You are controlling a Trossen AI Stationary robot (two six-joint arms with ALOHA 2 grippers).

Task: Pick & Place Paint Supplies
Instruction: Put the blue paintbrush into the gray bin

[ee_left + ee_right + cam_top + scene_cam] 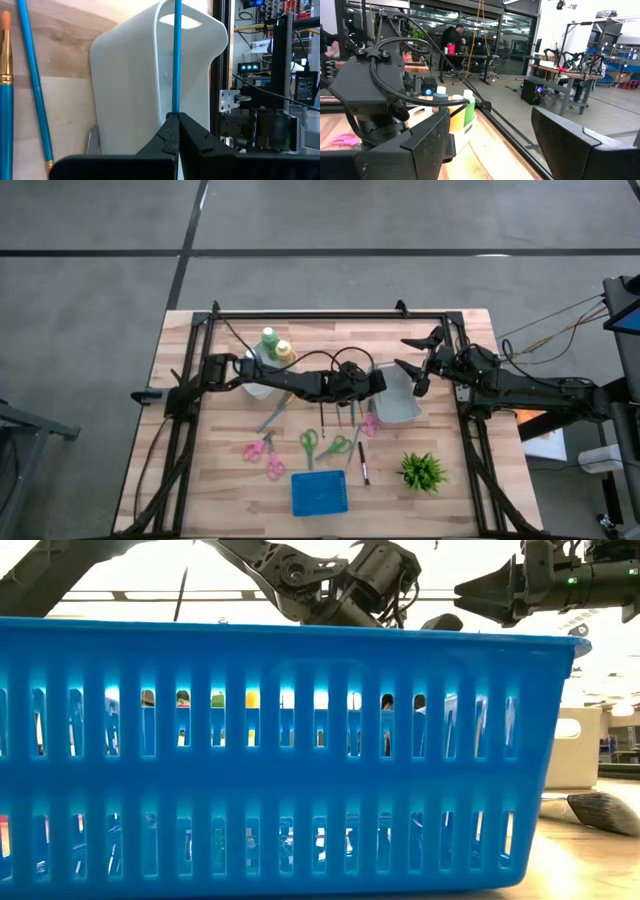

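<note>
Fingers (176, 131) of your left arm clamp a thin blue brush (176, 55) above the white bin (130, 90); it is light and slippery, so hold mid-handle. Right fingers (485, 145) stand apart.

My two arms are matte black, built of blocky jointed segments with round housings at the joints. Black cables loop loosely over the left arm's wrist. The left claw (176, 131) has angular, wedge-shaped black fingers; the right claw (510, 145) has broad, flat-faced ones.

left gripper (176, 131) clamped, right gripper (517, 135) spread wide
</note>
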